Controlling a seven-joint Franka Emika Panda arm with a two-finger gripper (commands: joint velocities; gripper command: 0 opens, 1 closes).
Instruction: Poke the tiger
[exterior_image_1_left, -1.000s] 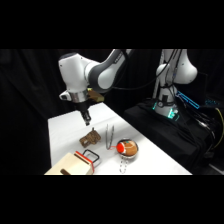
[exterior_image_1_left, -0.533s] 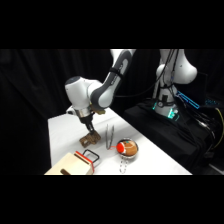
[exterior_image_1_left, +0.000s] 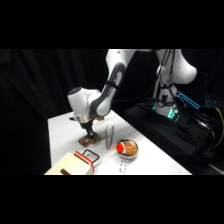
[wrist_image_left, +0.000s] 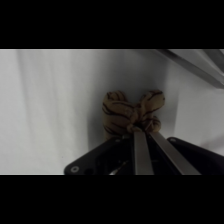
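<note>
The tiger (wrist_image_left: 131, 116) is located on the white counter (exterior_image_1_left: 60, 130), toward its left-middle part in the side view, directly beneath the tool (exterior_image_1_left: 89, 134). In the wrist view it is seen as a tan, lumpy figure with dark stripes, lying on the bare counter surface. The tool is lowered from above onto the tiger. Its two metal fingers (wrist_image_left: 140, 152) are set narrow, converging to a point at the near edge of the toy, where the tips meet its surface. Nothing is held between them.

No brand, label or legible writing can be made out on any item in either view.

A tan box (exterior_image_1_left: 75, 164) with a red-and-black handle is positioned at the front edge of the counter, near the tiger but apart from it. Its contents cannot be determined. A pair of metal tongs (exterior_image_1_left: 109, 136) lies just to the right of the tiger in the side view; a metal edge at the upper right of the wrist view may be the same tongs. An orange-red and white ball (exterior_image_1_left: 127, 148) rests further right, near the tongs. Its support is a round metal bowl. Equipment with blue-green lights (exterior_image_1_left: 167, 109) is visible beyond the counter at the right.
</note>
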